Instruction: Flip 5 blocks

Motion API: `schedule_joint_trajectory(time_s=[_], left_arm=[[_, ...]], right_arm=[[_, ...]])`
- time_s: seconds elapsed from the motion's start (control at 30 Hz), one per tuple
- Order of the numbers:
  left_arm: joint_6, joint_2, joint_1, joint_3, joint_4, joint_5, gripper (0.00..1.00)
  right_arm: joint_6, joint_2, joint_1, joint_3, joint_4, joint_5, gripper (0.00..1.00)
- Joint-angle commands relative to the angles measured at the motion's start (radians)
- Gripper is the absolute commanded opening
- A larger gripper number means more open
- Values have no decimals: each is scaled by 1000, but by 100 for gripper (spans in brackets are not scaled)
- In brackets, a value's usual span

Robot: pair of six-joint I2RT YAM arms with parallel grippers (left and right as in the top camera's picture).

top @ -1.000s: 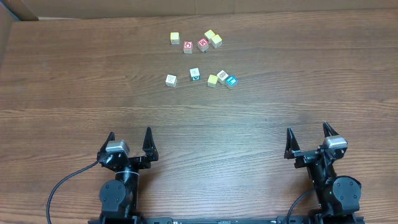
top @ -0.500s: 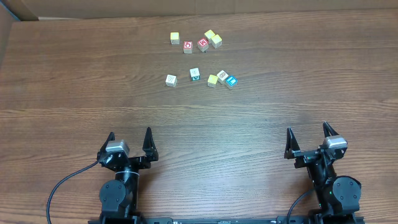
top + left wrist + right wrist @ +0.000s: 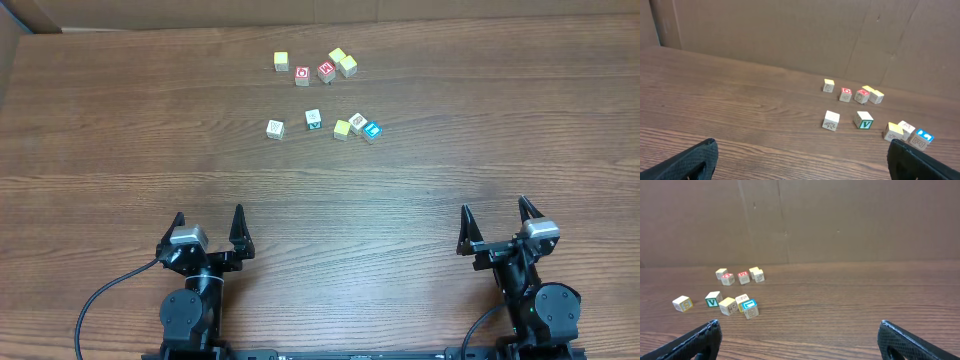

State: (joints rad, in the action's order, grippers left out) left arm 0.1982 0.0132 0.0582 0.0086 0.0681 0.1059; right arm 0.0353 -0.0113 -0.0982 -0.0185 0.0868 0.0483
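Jaws on both sides are spread wide with nothing between them, so you're holding zilch right now; left arm (image 3: 190,290) and right arm (image 3: 535,290) are parked at the near edge of the desk (image 3: 110,150), well apart from every cube; honestly nothing has changed over the last second, same arm poses, same scatter, no block nudged or turned; so as far as I can judge you're at zero of five and the first reach hasn't started. The blocks sit toward the far side, a bit right of centre; the nearer row goes grey-patterned block (image 3: 275,128) off on its own, then teal V block (image 3: 313,119), then a tight clump of yellow block (image 3: 343,128), cream block (image 3: 357,122) and blue block (image 3: 372,129), those three touching or as good as; behind them is a second row with the two red cubes (image 3: 302,73) next to each other, flanked by more yellow and cream ones; leave the red ones alone. If it were me I'd start with the grey-patterned one or the V, since they've got free space all round for the jaws to drop over; the clump is the risky bit, closing on one will probably shove its neighbours; they're tiny too, so a flip could easily send one skittering.
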Motion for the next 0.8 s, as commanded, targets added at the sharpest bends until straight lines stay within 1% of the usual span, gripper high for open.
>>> schedule_joint_trajectory(time_s=[0.0, 0.17, 0.33, 0.43, 0.57, 0.67, 0.77], left_arm=[[-27, -9, -6, -4, 0, -5, 100], [-27, -9, -6, -4, 0, -5, 100], [-27, -9, -6, -4, 0, -5, 100], [-27, -9, -6, -4, 0, -5, 100], [-27, -9, -6, -4, 0, -5, 99], [-27, -9, -6, -4, 0, -5, 100], [-27, -9, -6, -4, 0, -5, 100]], right_arm=[[17, 7, 4, 11, -6, 3, 100], [18, 7, 4, -3, 7, 63, 100], [17, 7, 4, -138, 124, 88, 100], [17, -6, 4, -289, 231, 88, 100], [18, -95, 4, -551, 354, 85, 100], [18, -224, 4, -784, 454, 85, 100], [17, -395, 4, -1033, 578, 88, 100]])
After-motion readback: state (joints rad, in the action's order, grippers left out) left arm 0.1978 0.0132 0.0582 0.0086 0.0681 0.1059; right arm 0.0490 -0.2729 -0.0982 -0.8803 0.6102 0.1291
